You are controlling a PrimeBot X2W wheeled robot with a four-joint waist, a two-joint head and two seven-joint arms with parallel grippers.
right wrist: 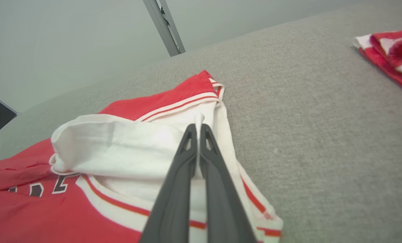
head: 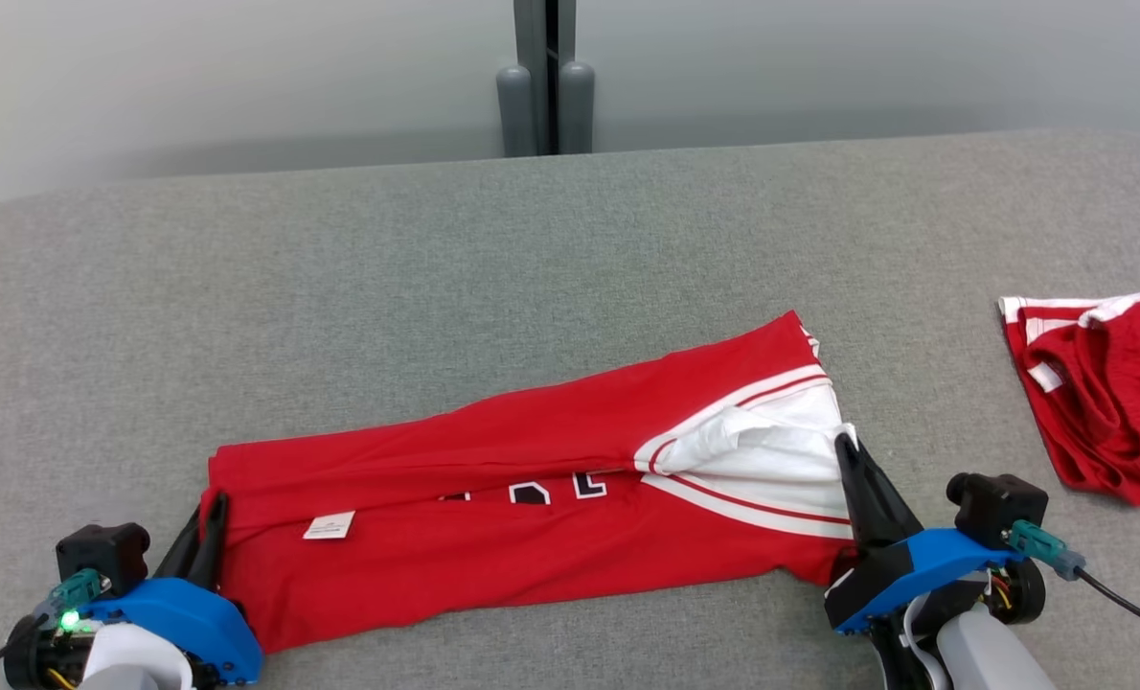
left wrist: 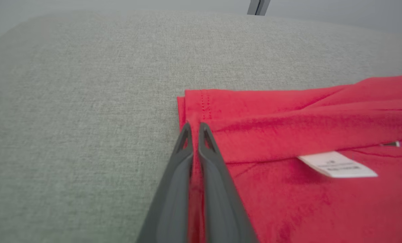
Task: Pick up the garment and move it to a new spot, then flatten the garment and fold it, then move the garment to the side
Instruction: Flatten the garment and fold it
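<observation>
Garment point(head: 532, 460), red with white trim, laid out as long folded band across near part of grey bench point(head: 436, 268), slanted from lower left up toward right in head view. Pinched at both ends.

Left claw point(head: 214, 506) pressed together on red hem at band's left end, thin ridge of red cloth caught between dark fingers point(left wrist: 174, 175), tips just short of folded corner. Right claw point(head: 846, 450) closed tight on white cloth at band's right end, small tuft of white poking up between tips in right wrist view. Both held low by bench, blue wrist housings just outside cloth's two ends.

White label point(head: 329, 525) flat on red cloth just right of left claw, near lower fold. Black-and-white lettering point(head: 532, 494) half hidden in seam between two folded flaps at mid-length, too little exposed to read. White panel point(head: 781, 431), edged with red stripes, bunched and puffed open just beside right claw.

Second red garment point(head: 1106, 412), crumpled and white-striped, left well apart to right on same bench, cut off by right edge of head view, touched by neither claw. Grey post point(head: 546, 86) upright behind bench's far edge, against pale wall.
</observation>
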